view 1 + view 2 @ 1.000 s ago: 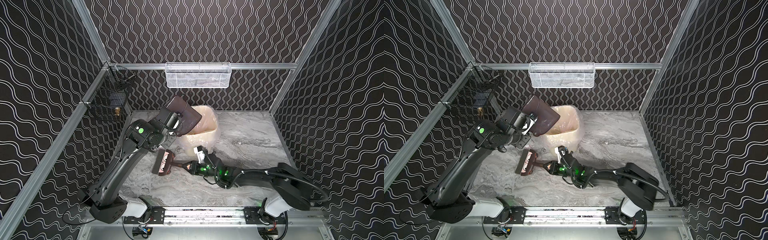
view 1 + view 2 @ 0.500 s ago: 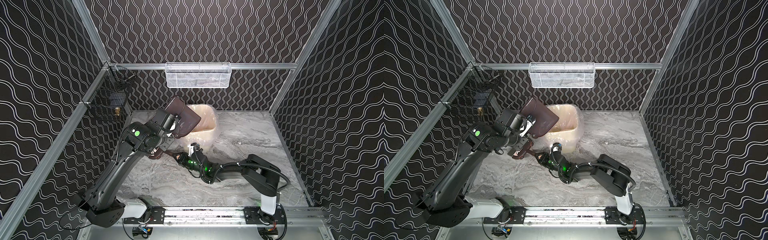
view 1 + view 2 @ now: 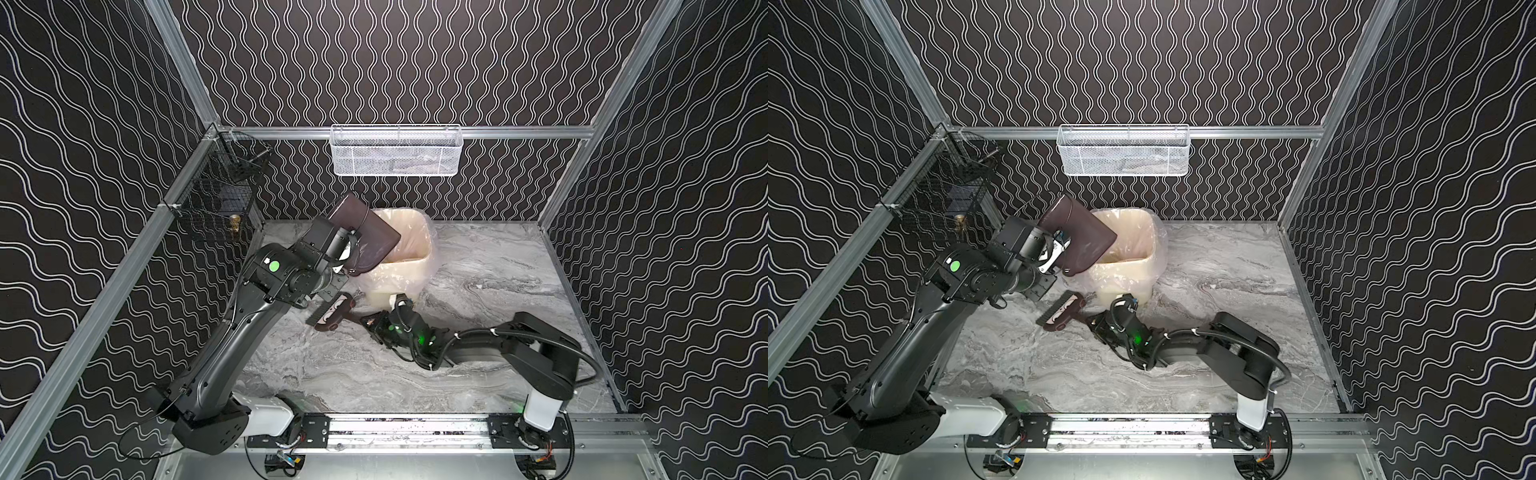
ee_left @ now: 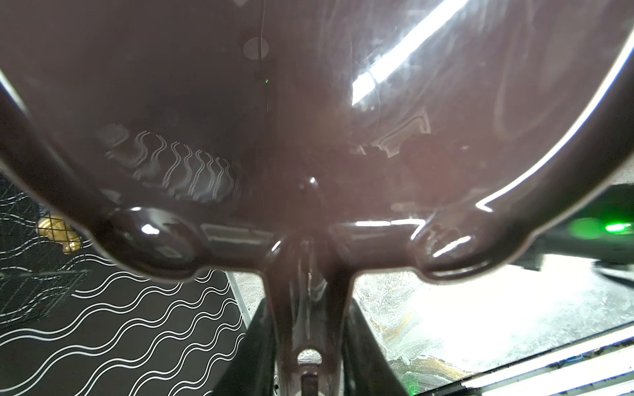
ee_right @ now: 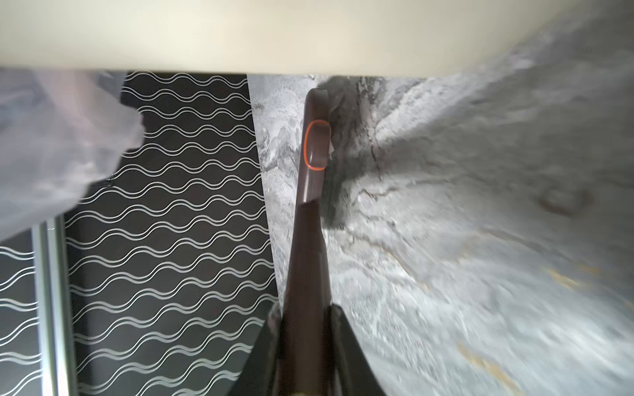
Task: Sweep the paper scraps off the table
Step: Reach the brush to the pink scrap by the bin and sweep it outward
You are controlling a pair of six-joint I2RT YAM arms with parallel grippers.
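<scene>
No paper scraps show in any view. My left gripper (image 3: 344,261) (image 3: 1054,253) (image 4: 308,308) is shut on the handle of a dark brown dustpan (image 3: 361,237) (image 3: 1077,235) (image 4: 308,103). The pan is held up and tilted, with its far edge over the rim of the cream bin (image 3: 415,257) (image 3: 1142,253). In the left wrist view the pan's glossy inside is bare. My right gripper (image 3: 368,324) (image 3: 1094,322) (image 5: 303,319) is shut on the handle of a brown brush (image 3: 330,318) (image 3: 1061,316) (image 5: 310,205). The brush lies low over the marble table (image 3: 478,353) (image 3: 1059,374), just in front of the bin.
The bin has a clear plastic liner (image 3: 432,237) hanging over its sides. A white mesh basket (image 3: 397,151) hangs on the back rail and a black wire basket (image 3: 216,199) on the left rail. The right arm's elbow (image 3: 540,353) stands mid-right, and an aluminium rail (image 3: 415,424) runs along the front.
The right arm folded its elbow inward and carried the brush toward the left arm, then back out a little. The dustpan stayed almost still. Both grips are unchanged.
</scene>
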